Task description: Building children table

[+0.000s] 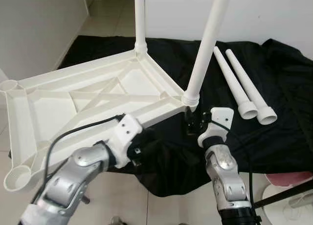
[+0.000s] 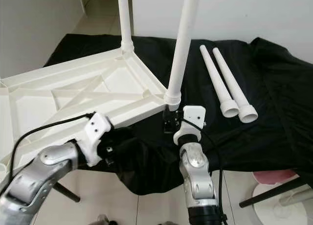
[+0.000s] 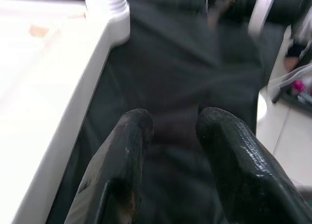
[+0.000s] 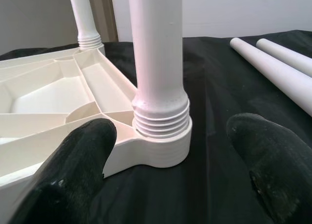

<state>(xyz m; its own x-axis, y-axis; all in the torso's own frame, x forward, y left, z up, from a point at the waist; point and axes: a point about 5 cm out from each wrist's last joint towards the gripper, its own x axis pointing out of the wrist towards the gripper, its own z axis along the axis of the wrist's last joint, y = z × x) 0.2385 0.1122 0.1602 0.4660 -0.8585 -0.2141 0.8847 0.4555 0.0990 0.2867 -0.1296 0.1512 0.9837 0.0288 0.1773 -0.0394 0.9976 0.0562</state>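
Right gripper [image 4: 170, 170] open astride the near leg [image 4: 156, 53], threads still showing: close low, twist square; left gripper [image 3: 170, 151] open, moving over cloth [image 3: 185, 78].

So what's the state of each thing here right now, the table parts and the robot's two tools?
Tabletop: upside down on the black cloth, ribs showing.
Near leg: upright in its corner socket, threads still visible.
Far leg: upright in its corner socket.
Two spare legs: lying loose on the cloth, side by side.
Two left-side sockets: empty.
Right tool: open, at the near leg's base.
Left tool: open, over the cloth beside the tabletop's edge.
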